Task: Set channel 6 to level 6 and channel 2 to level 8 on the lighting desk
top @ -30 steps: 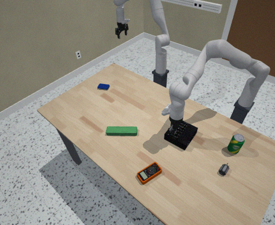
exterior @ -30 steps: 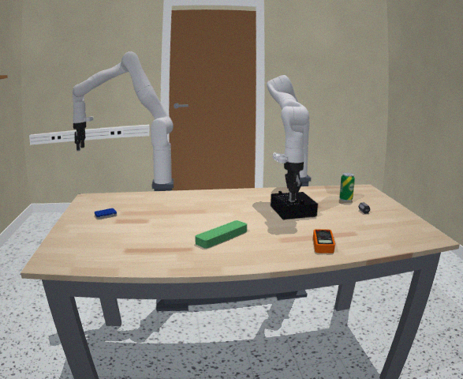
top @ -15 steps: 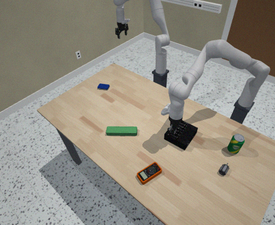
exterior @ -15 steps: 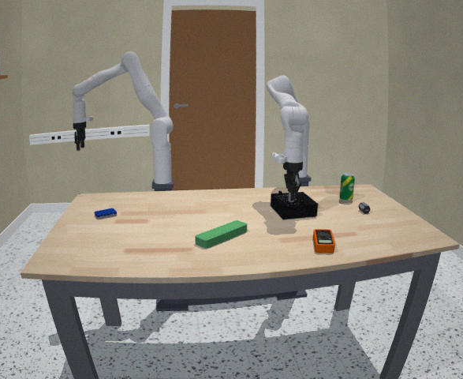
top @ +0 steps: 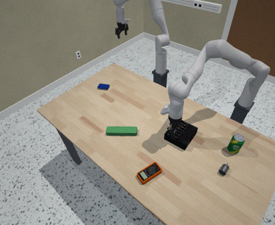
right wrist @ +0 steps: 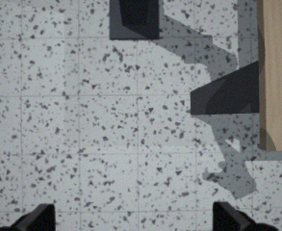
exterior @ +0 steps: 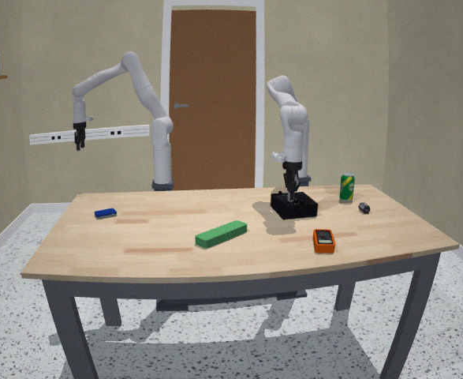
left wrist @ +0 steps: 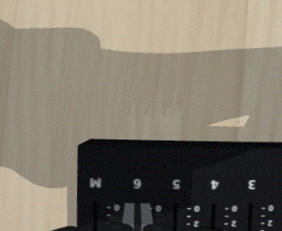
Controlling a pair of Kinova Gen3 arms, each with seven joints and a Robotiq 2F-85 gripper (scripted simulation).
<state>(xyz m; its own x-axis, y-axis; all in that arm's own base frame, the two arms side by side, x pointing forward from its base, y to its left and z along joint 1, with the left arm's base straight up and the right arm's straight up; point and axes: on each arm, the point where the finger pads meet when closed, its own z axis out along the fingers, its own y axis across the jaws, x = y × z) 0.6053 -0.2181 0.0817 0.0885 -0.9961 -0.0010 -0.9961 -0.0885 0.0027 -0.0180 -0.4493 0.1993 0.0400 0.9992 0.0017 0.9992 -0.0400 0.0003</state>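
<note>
The black lighting desk (top: 174,142) (exterior: 300,211) (left wrist: 131,161) sits on the table. In the left wrist view its labels M, 6, 5, 4, 3 and 2 appear upside down, with the 0 ends of the scales below them. The left gripper (top: 172,131) (exterior: 290,199) (left wrist: 138,217) is shut, its tips low over the channel 6 slot near the 0 mark. No fader cap shows between the tips, and the cap positions cannot be read. The right gripper (top: 122,33) (exterior: 80,147) (right wrist: 134,221) is open and empty, high up beyond the table's far end from the desk.
A green box (top: 121,131) (exterior: 221,234) and an orange multimeter (top: 149,172) (exterior: 323,241) lie near the desk. A green can (top: 235,143) (exterior: 346,187) and a small dark motor (top: 224,169) (exterior: 364,208) are on its other side. A blue case (top: 103,86) (exterior: 105,212) lies far off.
</note>
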